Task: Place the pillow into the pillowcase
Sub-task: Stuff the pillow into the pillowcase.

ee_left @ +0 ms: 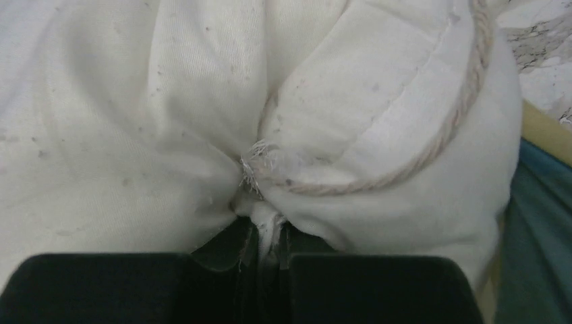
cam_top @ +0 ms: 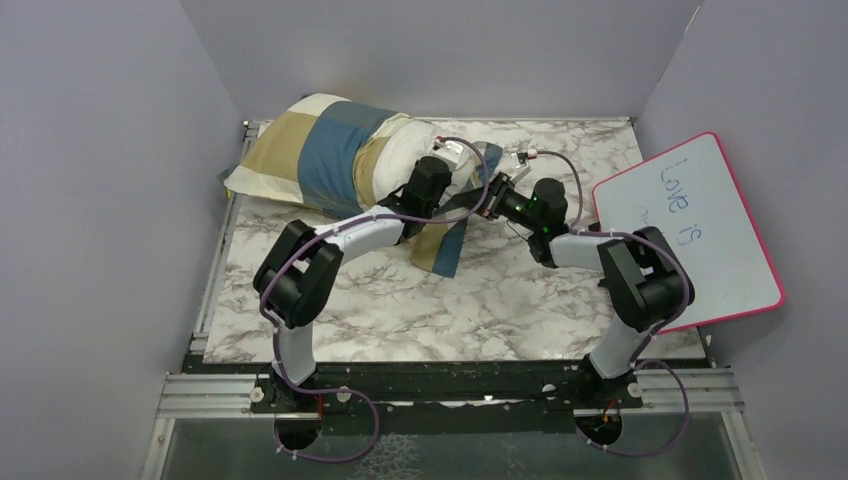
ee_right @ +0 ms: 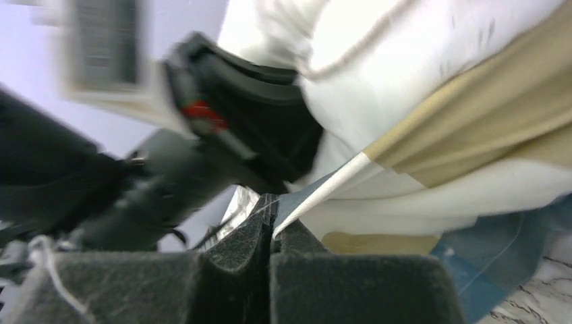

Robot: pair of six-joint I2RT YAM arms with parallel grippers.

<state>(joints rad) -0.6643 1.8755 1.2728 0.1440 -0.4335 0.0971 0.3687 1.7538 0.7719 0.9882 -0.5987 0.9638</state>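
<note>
— Over at the table's (cam_top: 480, 300) far left corner, top view: the pillow (cam_top: 415, 150) is mostly inside the pillowcase (cam_top: 320, 150), with only its right end poking out. Left claw (cam_top: 450, 158) is on that end, and right claw (cam_top: 490, 195) is just beside it on the loose flap. A whiteboard (cam_top: 690, 225) sits at the right edge and there are walls on three sides, so not much room to swing.

— Left wrist view: left claw (ee_left: 266, 236) is pinched tight on the pillow's (ee_left: 168, 101) frayed seam corner. It looks plump and squashy, light I'd guess. The seam is the spot to grab.

— Right wrist view: right claw (ee_right: 272, 226) is clamped on a thin hem of the pillowcase (ee_right: 472, 128), with the pillow (ee_right: 378, 47) bulging above. The cloth looks thin and floppy, so it could slip out if yanked. The marble top looks slick, so the bundle may slide.
</note>
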